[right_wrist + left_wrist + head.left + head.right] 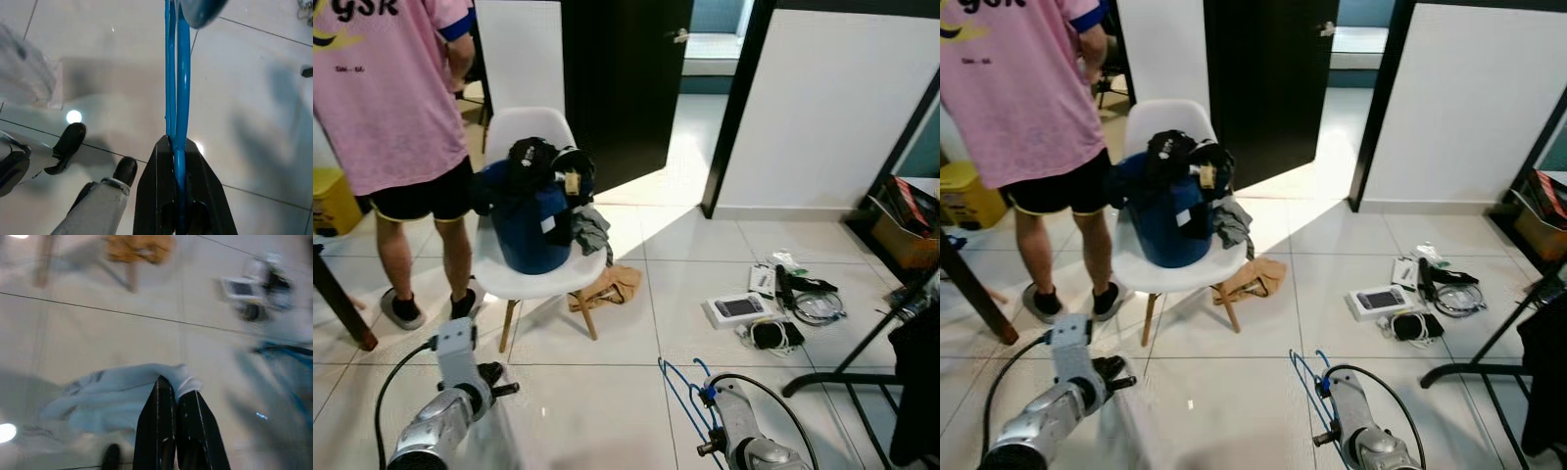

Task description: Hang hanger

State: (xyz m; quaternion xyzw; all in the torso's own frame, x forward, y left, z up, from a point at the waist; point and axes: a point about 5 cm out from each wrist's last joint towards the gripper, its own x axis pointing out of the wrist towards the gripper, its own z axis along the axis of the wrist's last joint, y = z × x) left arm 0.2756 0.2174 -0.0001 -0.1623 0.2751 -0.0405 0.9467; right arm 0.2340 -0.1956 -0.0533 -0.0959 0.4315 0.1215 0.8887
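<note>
Fingers of the right gripper were clamped on a blue hanger, whose thin bars ran straight out from between them above the tiled floor. From the head camera the hanger hung low, in front of the white chair and nearer the robot. Beside it, the left gripper had its 2 black fingers pressed together on a pale blue cloth, also on the robot's side of the chair. On the chair seat sat a blue bucket piled with dark clothes. Just left of the chair stood a person in a pink shirt. Right of the chair, a phone box and cables lay on the floor, and a tan cloth lay under its seat edge.
</note>
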